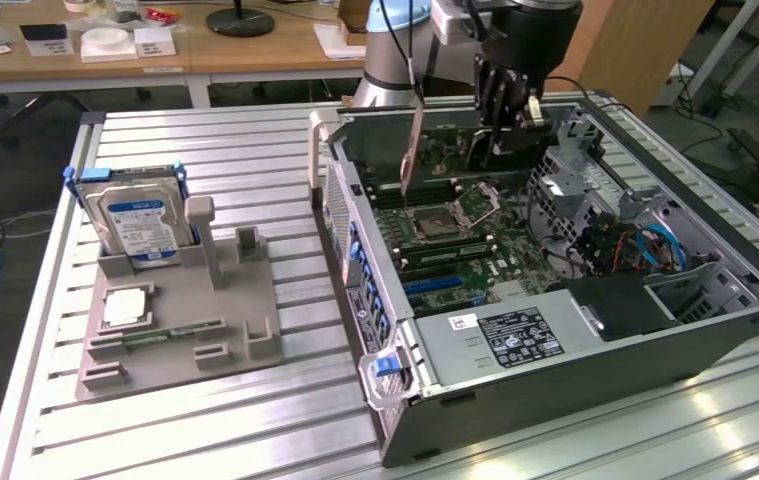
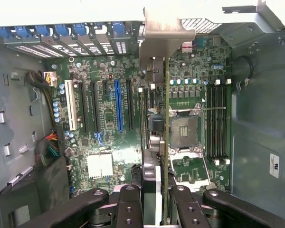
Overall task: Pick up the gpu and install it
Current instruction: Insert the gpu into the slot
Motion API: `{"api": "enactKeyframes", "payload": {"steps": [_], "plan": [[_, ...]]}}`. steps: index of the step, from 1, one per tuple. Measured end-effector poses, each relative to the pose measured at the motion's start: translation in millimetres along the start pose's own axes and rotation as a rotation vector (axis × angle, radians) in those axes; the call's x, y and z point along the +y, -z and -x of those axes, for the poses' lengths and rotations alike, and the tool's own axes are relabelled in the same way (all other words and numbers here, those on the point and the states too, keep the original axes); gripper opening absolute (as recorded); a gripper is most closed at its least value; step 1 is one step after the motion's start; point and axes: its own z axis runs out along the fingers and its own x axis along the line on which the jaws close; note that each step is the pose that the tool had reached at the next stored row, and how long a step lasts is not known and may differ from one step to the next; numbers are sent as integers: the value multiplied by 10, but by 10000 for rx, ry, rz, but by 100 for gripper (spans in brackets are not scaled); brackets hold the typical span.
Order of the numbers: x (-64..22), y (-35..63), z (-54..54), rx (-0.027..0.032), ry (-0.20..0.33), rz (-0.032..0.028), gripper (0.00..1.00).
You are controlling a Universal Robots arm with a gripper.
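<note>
One hand [image 1: 506, 112] clamps the gpu [image 2: 166, 42] over the case [image 1: 619, 345] on a slatted table [image 1: 219, 425]

Exterior view: elevated, oblique over the desk [image 1: 219, 420]. Wrist view: close, straight into the open case [image 2: 256, 118]; motherboard [image 1: 475, 272] shared

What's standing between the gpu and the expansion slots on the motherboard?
Nothing visible does. The gripper holds the gpu edge-on over the motherboard. The blue slot and the black slots beside it lie bare. The cable bundle sits off by the case wall, apart from the slots.
</note>
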Motion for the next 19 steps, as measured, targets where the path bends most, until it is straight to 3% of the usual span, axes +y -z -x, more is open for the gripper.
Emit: {"api": "enactKeyframes", "payload": {"steps": [15,19], "plan": [[8,-92,-7,3,0,-1,28],[13,-163,-18,10,12,84,28]]}}
